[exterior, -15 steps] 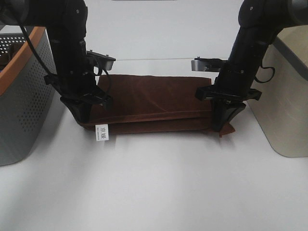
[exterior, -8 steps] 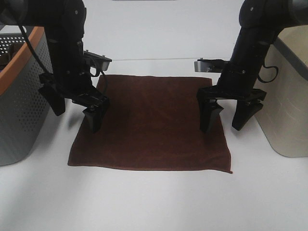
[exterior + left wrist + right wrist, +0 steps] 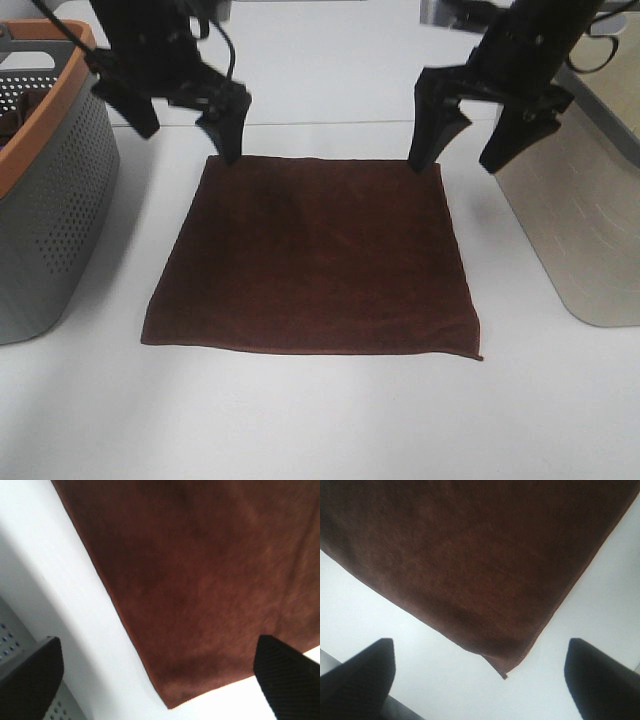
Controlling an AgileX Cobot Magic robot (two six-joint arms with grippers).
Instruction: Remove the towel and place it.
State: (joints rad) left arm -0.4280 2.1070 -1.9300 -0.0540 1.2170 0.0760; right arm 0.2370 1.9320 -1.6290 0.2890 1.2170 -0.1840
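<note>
The towel point(image 3: 310, 255), a dark brown square cloth, lies spread flat on the white table point(image 3: 320, 420). My left gripper point(image 3: 183, 138) hangs open above its near left corner, with nothing between the fingers. Over the near right corner my right gripper point(image 3: 458, 162) is also open and empty. The left wrist view looks down on the towel point(image 3: 200, 570) and one of its corners between the spread tips of the left gripper point(image 3: 157, 647). In the right wrist view a hemmed corner of the towel point(image 3: 460, 555) lies below the wide-open right gripper point(image 3: 480, 642).
A grey perforated basket with an orange rim point(image 3: 50, 200) stands at the left, close to the towel's left edge. A beige bin point(image 3: 580, 230) stands at the right. Bare white table runs along the front.
Both grippers were shut on the folded towel's front corners. They opened, the towel dropped out flat, and both arms rose high above its near corners.
</note>
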